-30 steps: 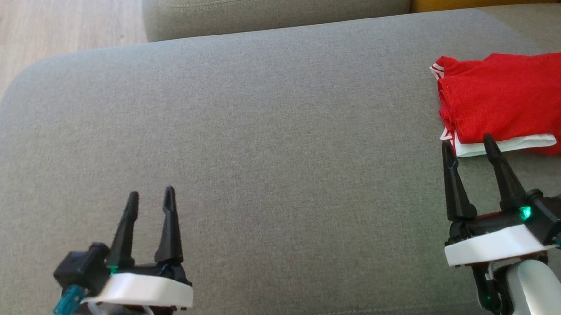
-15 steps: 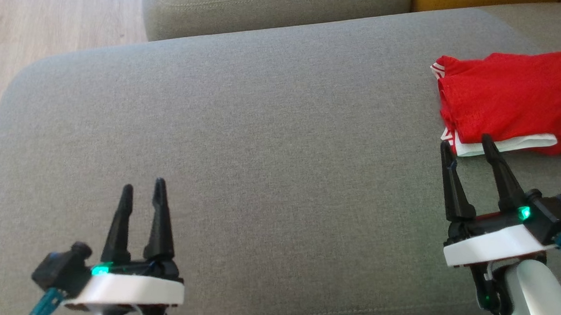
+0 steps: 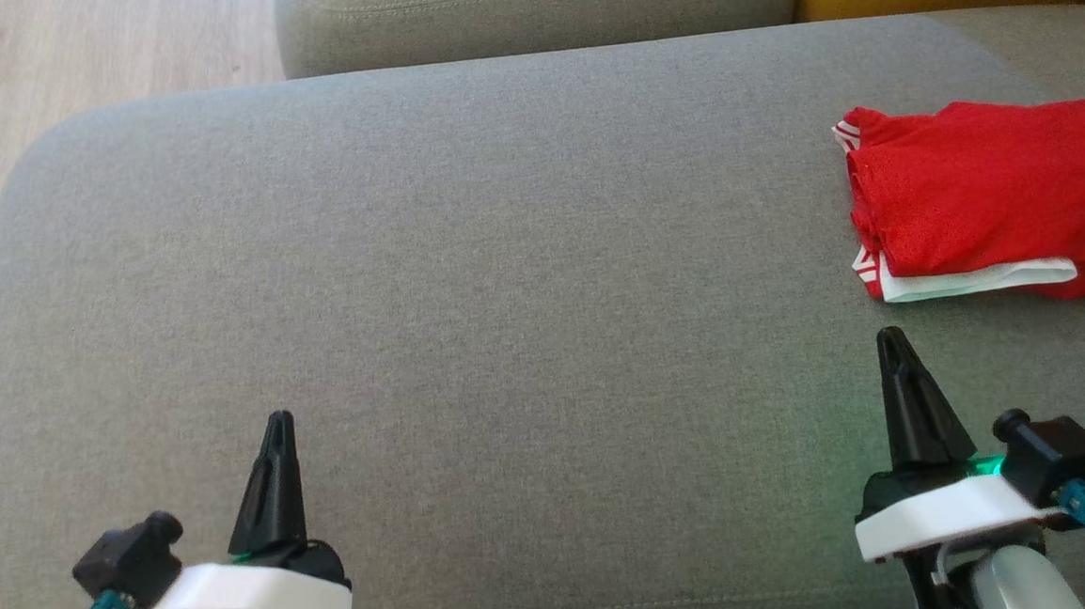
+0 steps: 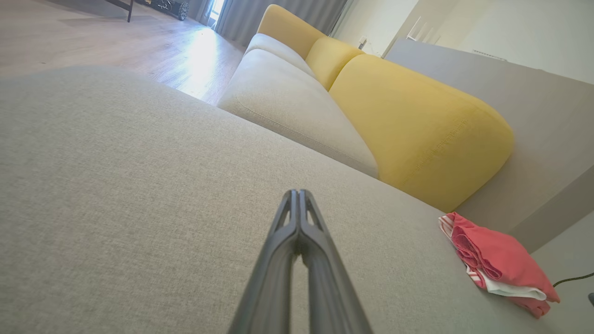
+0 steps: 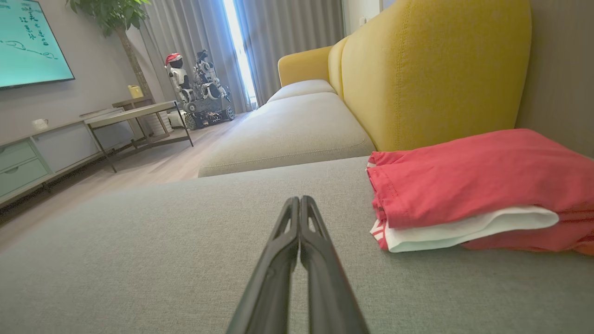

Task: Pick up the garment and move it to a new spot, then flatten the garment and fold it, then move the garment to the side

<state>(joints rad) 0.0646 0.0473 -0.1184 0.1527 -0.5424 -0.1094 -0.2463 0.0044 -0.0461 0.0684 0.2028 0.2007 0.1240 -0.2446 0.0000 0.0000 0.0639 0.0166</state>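
garment (image 3: 988,188): red w/ white trim, folded, at right edge of head view, on grey sofa cushion (image 3: 502,250) | L gripper (image 3: 278,422): lower left, fingers pressed together, nothing btwn | R gripper (image 3: 893,338): lower right, fingers together, empty, tip near garment's lower-left corner, not touching
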